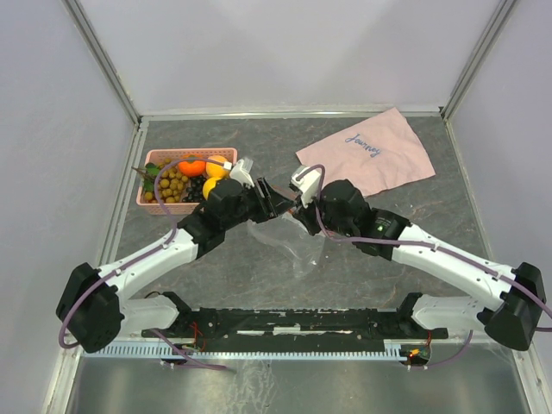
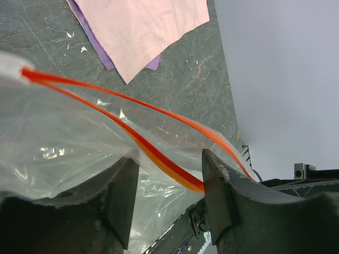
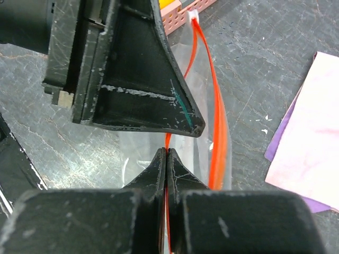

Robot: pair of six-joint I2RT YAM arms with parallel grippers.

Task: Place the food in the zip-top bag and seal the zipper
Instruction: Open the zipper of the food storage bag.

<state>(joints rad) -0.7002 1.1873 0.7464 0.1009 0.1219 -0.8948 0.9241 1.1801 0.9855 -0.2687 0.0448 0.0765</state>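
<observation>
Mid-table, between my wrists: the zip-top bag point(image 1: 285, 240) hangs from my right gripper above the grey table point(image 1: 241, 278), its mouth lifted toward my fingers.
Right gripper point(image 3: 166, 159): closed tight, pinching one lip of the zipper point(image 3: 216, 127) between the tips. The other lip bows away to the side, so the mouth gapes.
Left gripper point(image 2: 169, 164): jaws well apart, gripping nothing. An orange-red lip runs through the gap, close to one finger, with clear film below it.
Step in hand: as I judge it, taking the free lip with the left so both sides can be spread.
Doing it well: close on the strip itself, not on the slack film, which would likely slip. Keep the right pinch steady and draw the lips apart gently, turning the mouth toward the basket.
Food point(image 1: 185, 179): piled in the pink basket point(image 1: 143, 202), just beside my left wrist and apart from the bag. None is in the bag that I can see.
Pink cloth point(image 1: 371, 155): beyond the right arm, clear of the work.
</observation>
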